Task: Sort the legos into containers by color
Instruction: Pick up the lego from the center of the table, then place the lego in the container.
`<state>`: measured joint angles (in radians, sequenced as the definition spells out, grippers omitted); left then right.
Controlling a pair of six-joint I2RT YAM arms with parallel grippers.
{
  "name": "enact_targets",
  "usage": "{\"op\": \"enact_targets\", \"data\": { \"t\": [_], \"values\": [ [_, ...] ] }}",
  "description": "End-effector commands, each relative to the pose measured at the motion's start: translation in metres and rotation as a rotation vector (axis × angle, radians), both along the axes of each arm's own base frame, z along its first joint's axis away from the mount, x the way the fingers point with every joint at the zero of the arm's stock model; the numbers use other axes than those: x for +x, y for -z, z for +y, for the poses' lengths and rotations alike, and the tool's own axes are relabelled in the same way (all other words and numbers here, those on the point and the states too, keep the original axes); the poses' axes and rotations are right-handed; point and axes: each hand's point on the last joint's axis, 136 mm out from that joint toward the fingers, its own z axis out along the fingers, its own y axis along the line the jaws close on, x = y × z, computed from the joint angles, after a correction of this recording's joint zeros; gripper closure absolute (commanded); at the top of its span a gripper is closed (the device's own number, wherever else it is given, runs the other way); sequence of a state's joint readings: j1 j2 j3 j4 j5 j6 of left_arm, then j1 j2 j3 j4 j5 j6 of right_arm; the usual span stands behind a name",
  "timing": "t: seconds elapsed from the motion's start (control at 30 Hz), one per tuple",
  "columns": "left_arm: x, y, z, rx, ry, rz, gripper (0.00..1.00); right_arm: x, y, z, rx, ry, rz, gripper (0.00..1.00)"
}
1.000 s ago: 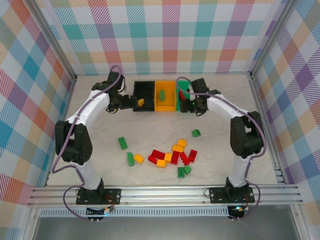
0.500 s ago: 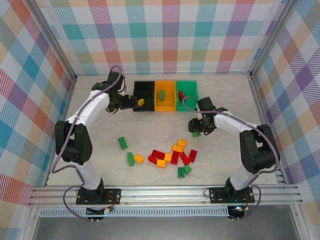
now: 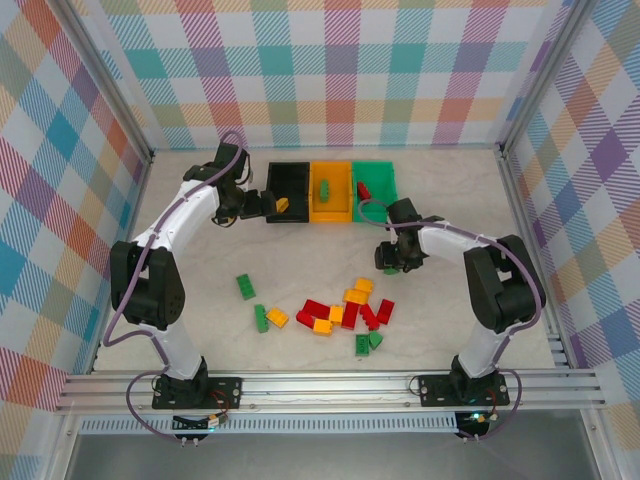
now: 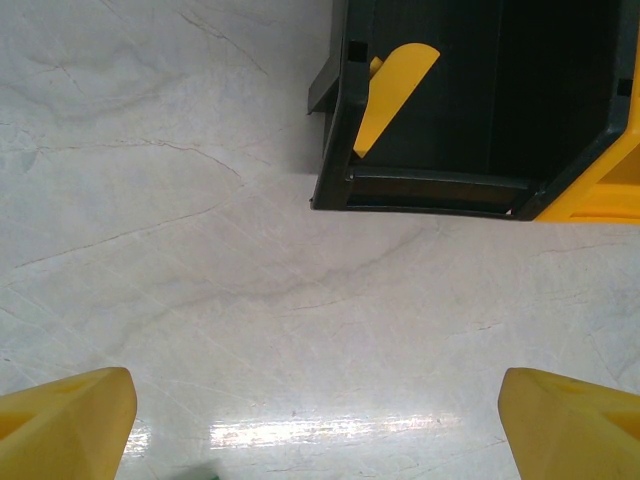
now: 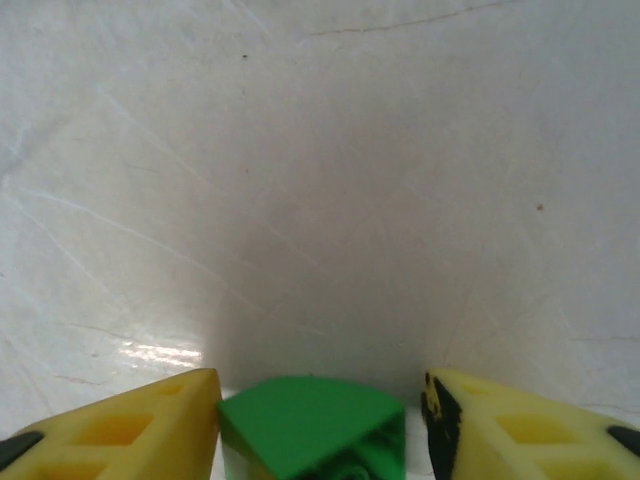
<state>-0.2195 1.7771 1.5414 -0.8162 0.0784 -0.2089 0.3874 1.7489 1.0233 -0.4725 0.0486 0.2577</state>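
Green brick (image 5: 314, 424) on the table (image 5: 300, 200), straddled by the right gripper (image 3: 390, 263).
Its jaws stand slightly wider than the brick, a thin gap on one side. Left gripper (image 4: 318, 420) hovers wide open and empty beside the black bin (image 4: 430, 190).

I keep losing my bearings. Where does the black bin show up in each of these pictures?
Top external: the black bin is leftmost of three bins at the far side of the table, beside the left gripper.
Left wrist: the black bin is upper right, beyond the open yellow fingers.
Right wrist: a green brick sits inside the right gripper.
Shared landmark: the orange-yellow bin touching the black bin's side.
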Motion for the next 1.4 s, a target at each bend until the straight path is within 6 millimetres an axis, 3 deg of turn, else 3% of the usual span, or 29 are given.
{"op": "enact_targets", "data": {
  "t": [0.0, 0.07, 0.23, 0.53, 0.8, 1.1, 1.23, 1.37],
  "values": [
    [-0.003, 0.001, 0.007, -0.003, -0.017, 0.019, 0.07, -0.004, 0.008, 0.006, 0.006, -0.005, 0.042, 0.54],
    [-0.002, 0.000, 0.006, -0.007, -0.014, 0.017, 0.07, -0.005, 0.006, 0.009, 0.011, -0.012, 0.035, 0.60],
    [-0.002, 0.000, 0.006, -0.005, -0.016, 0.016, 0.07, -0.002, -0.007, 0.015, 0.049, -0.019, 0.007, 0.64],
    [-0.003, 0.003, 0.007, -0.003, -0.016, 0.025, 0.07, 0.018, -0.060, 0.052, 0.247, -0.041, -0.070, 0.64],
    [-0.003, 0.003, 0.005, -0.008, -0.013, 0.025, 0.07, 0.061, -0.108, 0.095, 0.394, -0.080, -0.142, 0.63],
    [-0.003, 0.006, 0.006, -0.007, -0.015, 0.033, 0.07, 0.134, -0.126, 0.130, 0.373, -0.145, -0.203, 0.62],
    [-0.003, 0.007, 0.006, -0.003, -0.013, 0.038, 0.07, 0.161, -0.135, 0.141, 0.358, -0.167, -0.217, 0.44],
    [-0.003, 0.006, 0.007, 0.001, -0.017, 0.033, 0.07, 0.163, -0.140, 0.146, 0.369, -0.181, -0.209, 0.38]
  ]
}}
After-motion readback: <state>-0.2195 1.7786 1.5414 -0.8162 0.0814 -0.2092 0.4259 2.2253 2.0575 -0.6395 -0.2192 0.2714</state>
